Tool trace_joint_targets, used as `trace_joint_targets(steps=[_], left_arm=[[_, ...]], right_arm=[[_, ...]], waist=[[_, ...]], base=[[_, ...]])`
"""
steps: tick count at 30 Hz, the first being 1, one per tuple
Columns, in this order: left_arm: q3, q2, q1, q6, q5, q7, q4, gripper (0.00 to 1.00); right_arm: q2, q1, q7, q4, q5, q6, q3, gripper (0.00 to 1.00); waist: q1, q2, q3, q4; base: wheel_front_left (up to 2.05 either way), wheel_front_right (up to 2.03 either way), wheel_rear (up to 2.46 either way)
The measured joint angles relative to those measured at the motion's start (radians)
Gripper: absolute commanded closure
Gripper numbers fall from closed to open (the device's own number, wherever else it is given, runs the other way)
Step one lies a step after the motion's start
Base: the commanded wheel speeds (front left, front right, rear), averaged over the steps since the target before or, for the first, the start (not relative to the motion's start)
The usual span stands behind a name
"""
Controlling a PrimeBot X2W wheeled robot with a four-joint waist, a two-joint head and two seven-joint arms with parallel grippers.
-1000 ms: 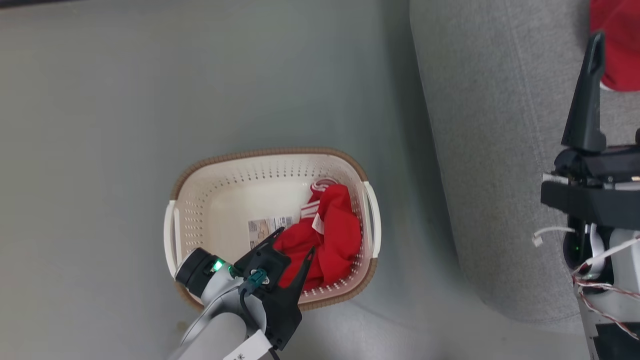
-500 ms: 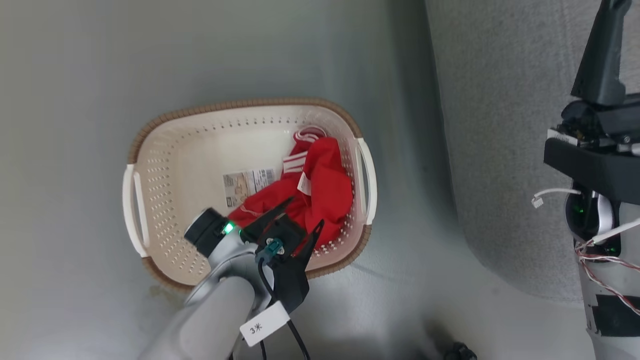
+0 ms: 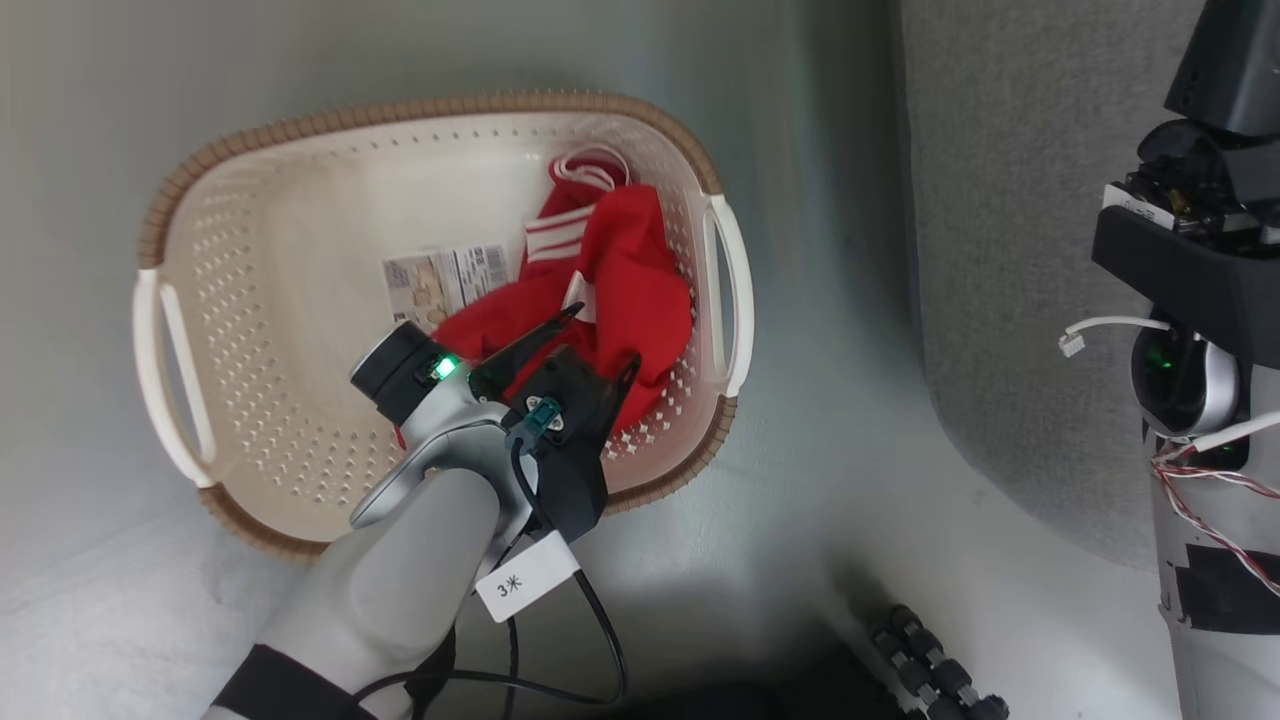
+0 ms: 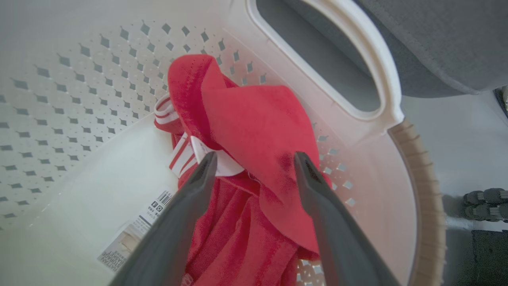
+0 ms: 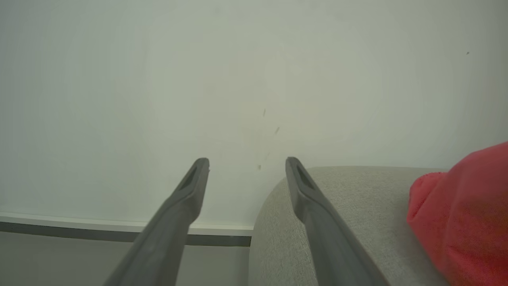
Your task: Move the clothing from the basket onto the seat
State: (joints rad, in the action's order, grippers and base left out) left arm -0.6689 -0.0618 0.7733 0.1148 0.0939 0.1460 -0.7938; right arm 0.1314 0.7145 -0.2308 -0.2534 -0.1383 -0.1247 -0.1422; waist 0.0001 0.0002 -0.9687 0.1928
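Observation:
The cream basket (image 3: 250,200) with its brown rim stands on the floor, left of the grey sofa (image 3: 1000,250). A red jersey (image 3: 620,270) with white stripes lies bunched against the basket's right wall. My left gripper (image 3: 607,335) is inside the basket, open, its fingertips just over the cloth. In the left wrist view the jersey (image 4: 254,115) sits between and beyond the left gripper (image 4: 256,157), whose right fingertip is close to a fold. My right gripper (image 5: 247,161) is open and holds nothing, raised by the sofa (image 5: 349,222), where a plain red garment (image 5: 464,214) lies.
A printed label (image 3: 445,280) is stuck to the basket floor. The basket's right handle (image 3: 725,290) faces the sofa. A dark ribbed object (image 3: 935,670) lies on the floor at the bottom. My right arm's wrist (image 3: 1190,250) with loose wires hangs at the right edge.
The head camera has dipped toward the basket, so the whole picture shifted. My left gripper went deeper into the basket toward the jersey and stays open. The right gripper stays open.

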Motion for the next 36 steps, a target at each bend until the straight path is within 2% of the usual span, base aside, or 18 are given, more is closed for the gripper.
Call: trace_joint_targets(steps=[7,8,9,10,11,12,13,24,36], left_arm=[[0.000,-0.004,0.033,0.001,0.000,0.017,-0.058,0.00],[0.000,-0.005,0.039,0.001,0.000,0.022,-0.067,0.11],[0.002,-0.008,0.043,0.001,0.000,0.024,-0.074,0.41],[0.003,-0.012,0.044,0.001,0.000,0.024,-0.082,0.53],[0.002,-0.016,0.044,0.001,0.000,0.024,-0.094,0.59],[0.002,-0.016,0.044,0.001,0.000,0.024,-0.103,0.77],[0.001,-0.017,0.045,0.001,0.000,0.024,-0.110,1.00],[0.022,-0.006,0.069,0.008,0.030,0.076,-0.151,1.00],[0.077,0.001,0.079,0.009,0.098,0.104,-0.134,1.00]], right_arm=[[-0.011,0.019,-0.009,0.024,0.003,0.000,-0.011,0.00],[-0.014,0.020,-0.009,0.028,0.007,0.000,-0.014,0.00],[-0.016,0.022,-0.009,0.034,0.008,0.000,-0.020,0.00],[-0.018,0.025,-0.010,0.039,0.008,0.000,-0.025,0.00],[-0.019,0.028,-0.010,0.043,0.008,0.000,-0.028,0.00],[-0.019,0.031,-0.010,0.045,0.008,0.000,-0.029,0.00],[-0.020,0.033,-0.013,0.049,0.009,0.000,-0.031,0.00],[-0.019,0.034,-0.019,0.145,0.016,0.003,-0.045,0.00],[-0.016,-0.008,-0.026,0.275,0.015,0.023,-0.047,0.00]], waist=[[0.0000,0.0000,-0.053,0.016],[0.0000,0.0000,-0.057,0.018],[0.0000,0.0000,-0.059,0.022],[0.0000,0.0000,-0.060,0.025],[-0.0001,-0.0001,-0.061,0.028],[-0.0001,-0.0001,-0.061,0.031],[-0.0001,-0.0001,-0.061,0.034],[-0.0002,-0.0002,-0.016,0.027],[-0.0002,-0.0002,0.112,-0.022]], base=[[0.00,0.00,0.00],[0.00,0.00,0.00],[0.00,0.00,0.00],[0.00,0.00,0.00],[0.00,0.00,0.00],[0.00,0.00,0.00],[0.00,0.00,0.00],[0.00,0.00,0.00],[0.00,0.00,0.00]])
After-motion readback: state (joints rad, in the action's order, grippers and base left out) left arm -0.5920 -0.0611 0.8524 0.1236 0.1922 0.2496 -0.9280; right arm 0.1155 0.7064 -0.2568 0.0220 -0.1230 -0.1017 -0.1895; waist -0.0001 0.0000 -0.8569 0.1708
